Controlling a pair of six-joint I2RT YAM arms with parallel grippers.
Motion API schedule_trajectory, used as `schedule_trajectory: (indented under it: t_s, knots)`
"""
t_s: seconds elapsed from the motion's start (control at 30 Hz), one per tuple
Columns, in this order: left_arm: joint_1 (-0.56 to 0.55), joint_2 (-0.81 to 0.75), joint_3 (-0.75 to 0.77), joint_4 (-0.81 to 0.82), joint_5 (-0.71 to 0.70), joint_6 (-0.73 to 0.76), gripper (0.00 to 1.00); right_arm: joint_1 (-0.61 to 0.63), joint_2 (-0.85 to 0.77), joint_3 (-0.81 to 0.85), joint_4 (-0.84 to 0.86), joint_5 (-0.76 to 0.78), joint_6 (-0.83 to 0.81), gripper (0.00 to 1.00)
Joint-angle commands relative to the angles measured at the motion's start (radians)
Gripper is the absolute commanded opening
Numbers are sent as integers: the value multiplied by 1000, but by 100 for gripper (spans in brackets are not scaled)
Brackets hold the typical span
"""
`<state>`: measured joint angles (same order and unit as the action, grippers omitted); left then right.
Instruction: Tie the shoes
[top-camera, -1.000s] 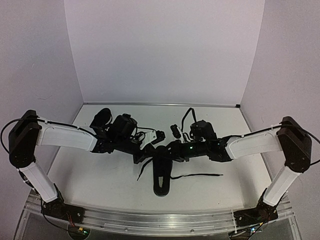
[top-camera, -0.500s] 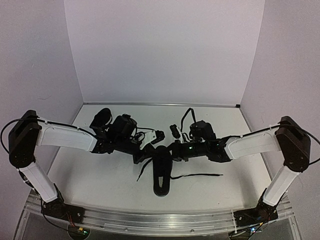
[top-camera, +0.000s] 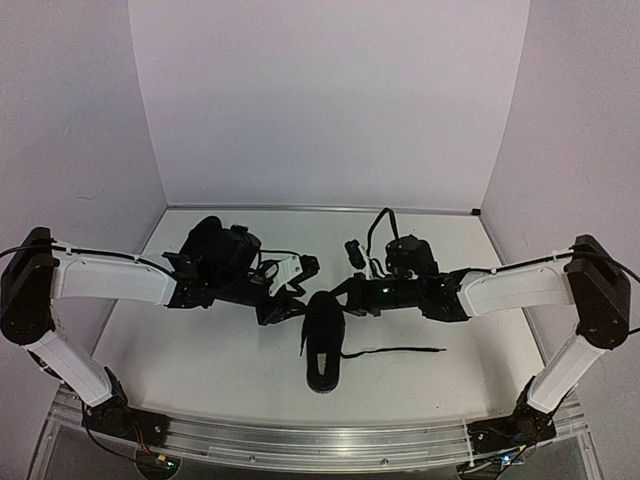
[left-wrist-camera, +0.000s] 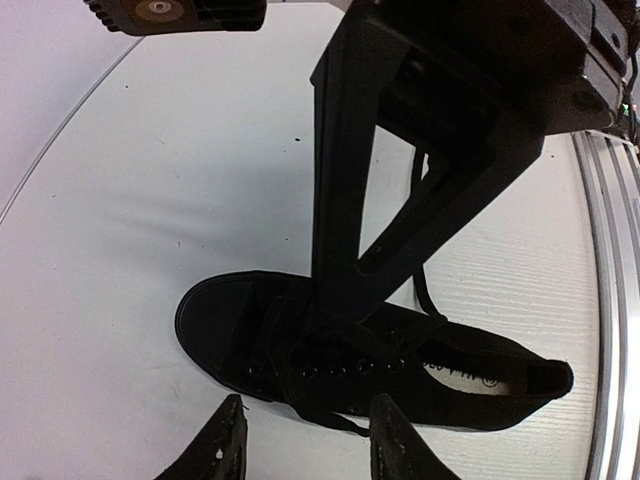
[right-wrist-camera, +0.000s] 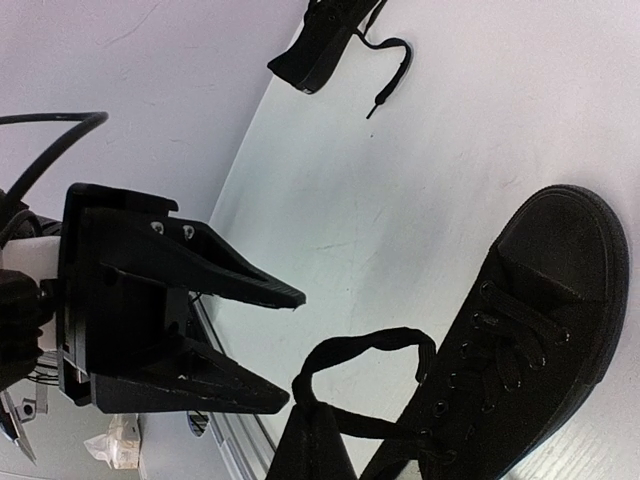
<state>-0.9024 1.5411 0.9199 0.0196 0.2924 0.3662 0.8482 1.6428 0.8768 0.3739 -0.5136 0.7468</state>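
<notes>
Knotting seemed barely begun: the near shoe (top-camera: 324, 345) lay between the arms, 1 lace (right-wrist-camera: 360, 343) loop pinched in the closed right gripper (right-wrist-camera: 305, 425), the left gripper (left-wrist-camera: 305, 435) half-open and empty, and the 2nd shoe (right-wrist-camera: 325, 35) lay unlaced far behind.

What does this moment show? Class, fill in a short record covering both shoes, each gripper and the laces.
near shoe: mid-table, no bow tied
second shoe: lies apart, lace trailing
left gripper: open, just left of near shoe, holding nothing
right gripper: shut on lace loop of near shoe
loose lace end: flat on table, right of near shoe
</notes>
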Motion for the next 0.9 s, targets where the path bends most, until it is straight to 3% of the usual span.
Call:
schedule_trajectory:
  t_s: [0.0,0.17,0.33,0.63,0.87]
  knots:
    - [0,12,8,43,18,-11,47,6,-39,-1,-19,22,-24,0]
    - [-3,69,33,95,44,-33,56,7,-58,-1,-51,32,-38,0]
    - [-7,130,56,135,68,-39,57,6,-69,-1,-71,43,-45,0]
    - [-22,207,82,159,107,-31,50,5,-72,0,-85,53,-47,0]
    - [-33,217,74,183,120,-39,34,2,-74,-2,-91,61,-48,0]
